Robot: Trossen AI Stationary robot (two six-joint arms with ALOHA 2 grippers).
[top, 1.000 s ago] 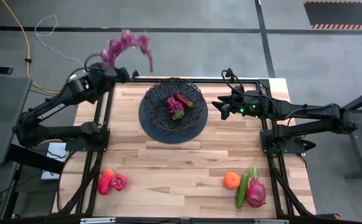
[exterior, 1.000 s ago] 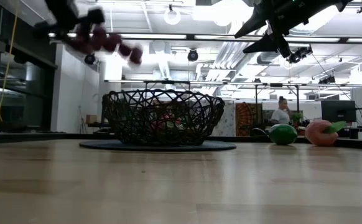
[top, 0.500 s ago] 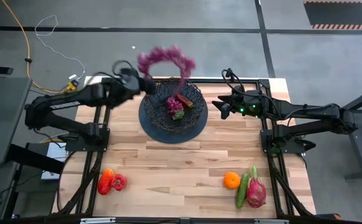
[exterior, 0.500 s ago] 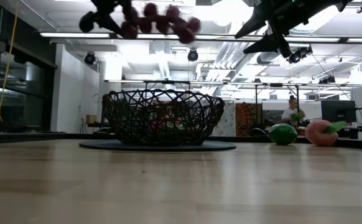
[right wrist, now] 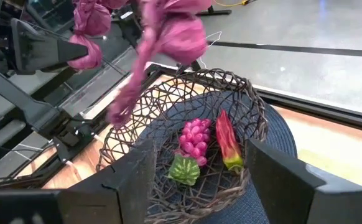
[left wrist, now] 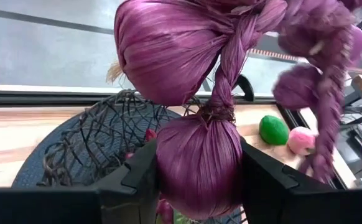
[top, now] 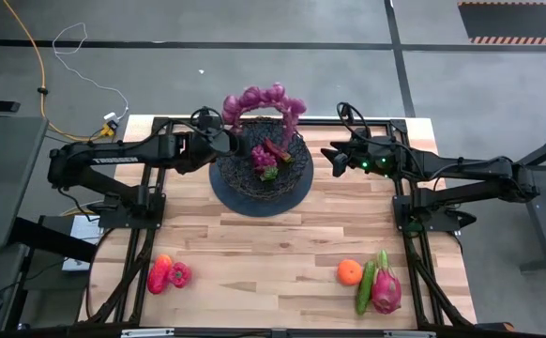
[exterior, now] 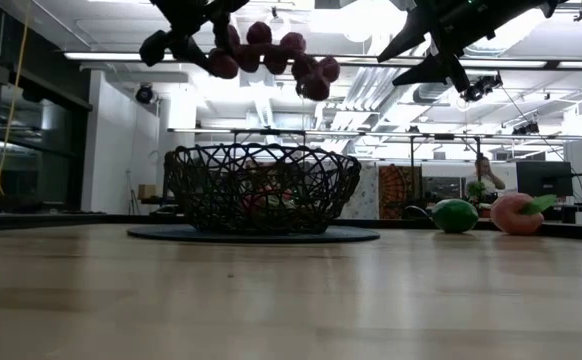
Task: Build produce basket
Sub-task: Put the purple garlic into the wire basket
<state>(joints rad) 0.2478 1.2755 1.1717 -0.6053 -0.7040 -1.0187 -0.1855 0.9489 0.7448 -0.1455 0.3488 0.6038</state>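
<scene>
The black wire basket (top: 287,174) stands on a dark round mat (top: 245,202) at the table's far middle. A purple grape bunch (right wrist: 193,137), a red pepper (right wrist: 226,143) and a small green piece (right wrist: 184,169) lie in it. My left gripper (top: 219,143) is over the basket's left rim, shut on a braided string of purple bulbs (top: 259,97) that arcs above the basket. My right gripper (top: 334,160) hovers open just right of the basket, with nothing between its fingers. My left gripper pinches the end bulb (left wrist: 199,168) of the string between its two fingers (left wrist: 140,180). The fingers come from the table's left, slanting a little down. The rest of the string (exterior: 271,50) reaches out past them over the basket, clear of it, its far end drooping.
Red peppers (top: 167,274) lie at the near left. An orange (top: 350,272), a cucumber (top: 365,286) and a dragon fruit (top: 386,286) lie at the near right. A green fruit (exterior: 456,215) and a pink one (exterior: 516,213) sit right of the basket.
My left gripper has swung from beyond the table's far left corner toward the right, to the basket's left rim, and carried the string of bulbs with it. The string, clear of everything, has swung round and now arcs over the basket.
</scene>
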